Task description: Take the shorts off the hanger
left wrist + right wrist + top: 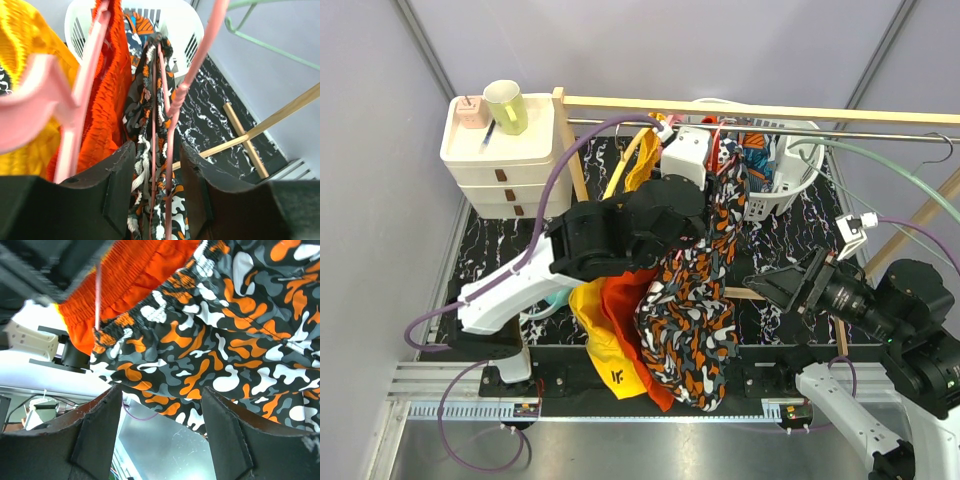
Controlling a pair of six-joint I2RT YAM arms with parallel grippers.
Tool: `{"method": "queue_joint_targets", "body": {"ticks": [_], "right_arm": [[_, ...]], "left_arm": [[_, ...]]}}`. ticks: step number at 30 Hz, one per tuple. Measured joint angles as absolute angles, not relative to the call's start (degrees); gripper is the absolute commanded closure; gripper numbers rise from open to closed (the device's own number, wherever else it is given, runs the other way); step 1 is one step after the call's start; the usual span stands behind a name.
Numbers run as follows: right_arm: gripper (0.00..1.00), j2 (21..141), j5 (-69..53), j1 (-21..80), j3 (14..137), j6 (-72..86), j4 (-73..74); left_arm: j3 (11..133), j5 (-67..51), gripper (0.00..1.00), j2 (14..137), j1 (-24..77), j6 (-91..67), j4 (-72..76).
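The dark grey shorts (692,300) with orange and white blotches hang from a thin pink hanger (185,85) on the rail. My left gripper (157,195) is open. Its fingers straddle the gathered waistband (145,100), the white drawcord and the hanger wires, with a small gap left at the right finger. My right gripper (157,425) is open and empty, just beside these shorts (225,330). In the top view it (770,285) sits to the right of the hanging fabric. Blue and orange shorts (757,150) lie in the white basket (798,180).
Plain orange-red shorts (107,75) hang on a thicker pink hanger (80,100) and yellow shorts on a yellow hanger, left of the patterned pair. A wooden rack bar (750,108) crosses the back. White drawers (500,160) with a green mug (507,105) stand back left. A mint hanger (880,160) hangs right.
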State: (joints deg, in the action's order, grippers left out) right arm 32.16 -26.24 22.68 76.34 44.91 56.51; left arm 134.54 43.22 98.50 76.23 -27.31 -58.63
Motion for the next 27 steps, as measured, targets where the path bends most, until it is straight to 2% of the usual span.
{"method": "queue_joint_targets", "body": {"ticks": [4,7,9,11,15,27], "right_arm": [[0.28,32.8,-26.5,22.7,78.5,43.8,57.0],[0.28,33.0,-26.4,22.7,79.9,43.0,57.9],[0.28,33.0,-26.3,22.7,80.8,42.4,58.9],[0.28,33.0,-26.0,22.7,81.7,41.7,59.7],[0.28,33.0,-25.5,22.7,82.5,40.7,59.9],[0.27,33.2,-23.2,22.7,82.5,39.8,61.2]], "left_arm": [[134.5,42.4,0.63,100.3,76.1,-27.5,-58.7],[134.5,41.8,0.71,101.0,76.0,-27.6,-58.6],[134.5,41.4,0.86,101.0,76.0,-27.7,-58.6],[134.5,40.9,0.95,101.0,76.0,-27.7,-58.3],[134.5,40.1,1.00,101.0,76.0,-27.7,-57.6],[132.1,36.4,1.00,96.8,75.9,-25.3,-53.4]]}}
